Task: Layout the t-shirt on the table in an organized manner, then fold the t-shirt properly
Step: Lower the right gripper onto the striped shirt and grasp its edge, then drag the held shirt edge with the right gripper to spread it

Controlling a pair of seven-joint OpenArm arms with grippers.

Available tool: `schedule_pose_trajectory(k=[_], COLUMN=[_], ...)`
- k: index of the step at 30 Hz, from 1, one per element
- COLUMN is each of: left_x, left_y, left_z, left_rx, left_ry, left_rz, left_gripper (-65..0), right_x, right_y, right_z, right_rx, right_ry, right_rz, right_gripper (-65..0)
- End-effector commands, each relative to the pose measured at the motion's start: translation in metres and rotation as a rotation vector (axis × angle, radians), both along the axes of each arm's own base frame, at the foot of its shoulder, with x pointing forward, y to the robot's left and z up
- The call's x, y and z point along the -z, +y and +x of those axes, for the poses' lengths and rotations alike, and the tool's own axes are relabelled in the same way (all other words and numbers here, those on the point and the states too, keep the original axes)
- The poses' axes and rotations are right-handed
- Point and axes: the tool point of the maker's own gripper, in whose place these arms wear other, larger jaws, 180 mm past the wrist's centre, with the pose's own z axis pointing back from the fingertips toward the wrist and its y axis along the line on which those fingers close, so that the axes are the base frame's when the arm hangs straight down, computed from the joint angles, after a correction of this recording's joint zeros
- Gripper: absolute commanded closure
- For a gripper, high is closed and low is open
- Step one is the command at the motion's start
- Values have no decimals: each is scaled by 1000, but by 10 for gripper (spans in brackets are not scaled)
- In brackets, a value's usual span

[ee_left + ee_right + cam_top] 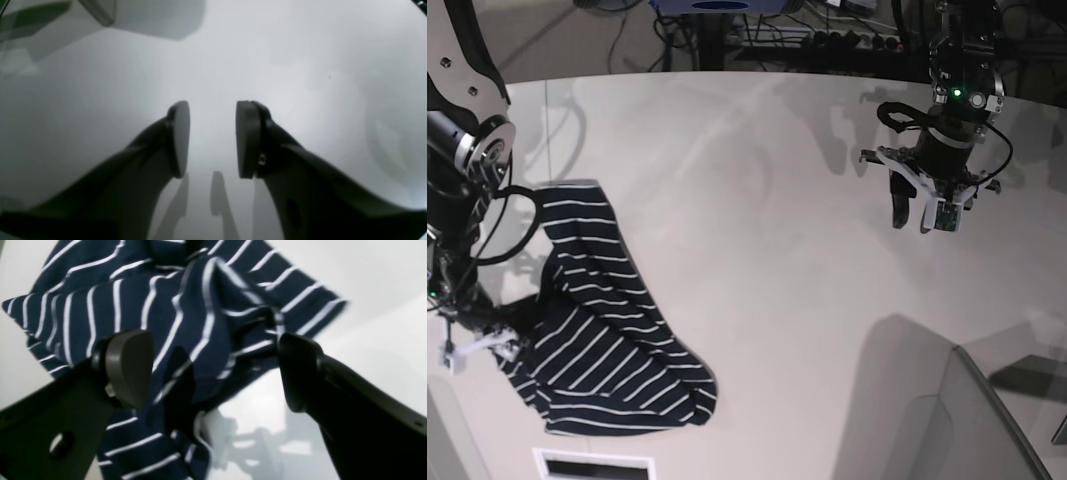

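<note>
1. At the lower left of the base view, the dark navy soft-cloth t-shirt with thin white stripes [602, 340] is lying crumpled in an uneven heap on the large matte white table [757, 200], near its left edge. It is neither spread flat nor folded, so the laying-out step is judged to be the one in hand.

2. The right gripper [467, 335] is being shown at the far left of the base view, just at the heap's left edge. In the right wrist view its jaws are standing wide, with a raised fold of striped cloth [200, 323] lying between the pads [130, 366]; nothing is being clamped.

3. The left gripper [922, 205] is hanging at the upper right of the base view, well apart from the shirt. Its jaws are parted narrowly and are holding nothing.

4. For the next move, a fresh grip on a hem, shoulder or sleeve is judged to be called for, with the left gripper being brought across so that the cloth can be drawn out flat.

5. The heap's overall shape and both arms' placing are being given only by the base view. The cloth between the open jaws is being revealed only by the right wrist view. In the left wrist view mostly bare tabletop is being shown beyond the pads [180, 136].
</note>
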Motion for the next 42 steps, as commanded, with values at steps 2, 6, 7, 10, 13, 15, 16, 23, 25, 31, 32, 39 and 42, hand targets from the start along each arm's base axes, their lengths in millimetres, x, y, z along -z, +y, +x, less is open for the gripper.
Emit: schedule_pose_trajectory(k=[2, 6, 7, 10, 13, 15, 16, 23, 25, 31, 32, 39, 42], left_x=[-12, -9, -7, -4, -3, -3, -4, -4, -4, -8, -8, -14, -20], left_y=[2, 3, 4, 3, 5, 6, 6, 8, 8, 8, 8, 34, 45], left_z=[7, 12, 12, 12, 11, 11, 12, 12, 12, 13, 14, 12, 14], left_rx=[0, -5, -8, -5, -10, -11, -10, -10, -9, -9, -8, -47, -72], left_ry=[-45, -46, -38, -33, -29, -30, -30, -30, -32, -41, -42, -48, -63], left_rz=[6, 4, 4, 2, 3, 5, 7, 13, 13, 14, 14, 57, 70], left_gripper=[-191, -189, -189, -189, -189, -189, -189, -189, -189, -189, -189, -189, -189], right_x=[-28, -26, -26, -26, -30, -32, -38, -85, -97, -112, -113, -130, -138], right_y=[-5, 0, 0, 6, 8, 9, 9, 63, 104, 218, 232, 312, 334], right_z=[23, 23, 23, 24, 28, 28, 30, 24, 21, 2, -4, -63, -90], right_rx=[8, 3, 3, -4, -11, -29, -38, -176, -302, -579, -618, -850, -861], right_ry=[-84, -83, -83, -83, -81, -54, -49, -44, -62, -97, -100, -162, -176], right_rz=[-4, 5, 5, 12, 16, 16, 7, -88, -138, -124, -126, -86, -5], right_gripper=[-533, -411, -377, -188, 0, -18, 0, -2, -2, -2, -2, -3, -3])
